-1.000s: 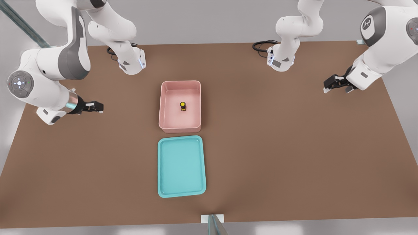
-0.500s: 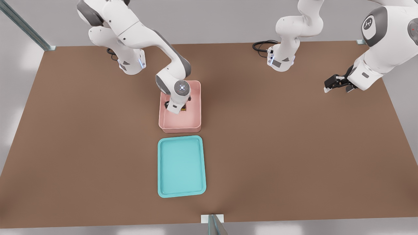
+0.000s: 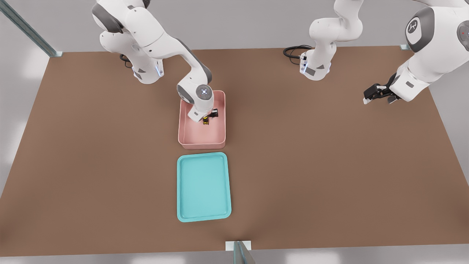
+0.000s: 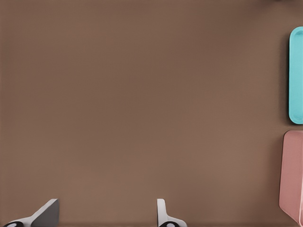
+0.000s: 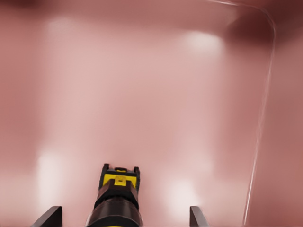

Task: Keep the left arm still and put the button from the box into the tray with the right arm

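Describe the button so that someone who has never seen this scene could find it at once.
On the brown table, find the pink box just beyond the turquoise tray. The button sits inside that box, directly under the right arm's gripper, whose fingers stand open on either side of it. It is the only yellow-and-black thing there, far smaller than box or tray.

table: brown | cable: black, possibly looped | post: metal, slanted
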`<state>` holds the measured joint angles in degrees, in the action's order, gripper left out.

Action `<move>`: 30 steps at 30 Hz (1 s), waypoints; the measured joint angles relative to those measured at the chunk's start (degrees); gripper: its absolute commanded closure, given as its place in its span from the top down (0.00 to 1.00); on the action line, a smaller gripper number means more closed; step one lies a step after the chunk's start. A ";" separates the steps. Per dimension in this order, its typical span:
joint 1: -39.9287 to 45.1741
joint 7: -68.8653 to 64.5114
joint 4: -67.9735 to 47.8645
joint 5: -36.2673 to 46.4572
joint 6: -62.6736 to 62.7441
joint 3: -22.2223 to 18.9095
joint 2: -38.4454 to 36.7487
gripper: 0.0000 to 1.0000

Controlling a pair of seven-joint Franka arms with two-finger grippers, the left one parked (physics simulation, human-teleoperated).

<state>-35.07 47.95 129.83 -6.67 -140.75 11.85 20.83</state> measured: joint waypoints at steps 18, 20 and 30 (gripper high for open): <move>1.81 13.13 1.20 -4.15 -2.66 2.90 2.23 0.76; 2.10 13.89 1.12 -4.53 -2.64 2.91 2.23 0.72; 5.53 15.52 -1.64 -4.90 -1.42 5.73 -0.09 0.36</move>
<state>-29.54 63.47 128.19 -11.57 -142.18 17.58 20.74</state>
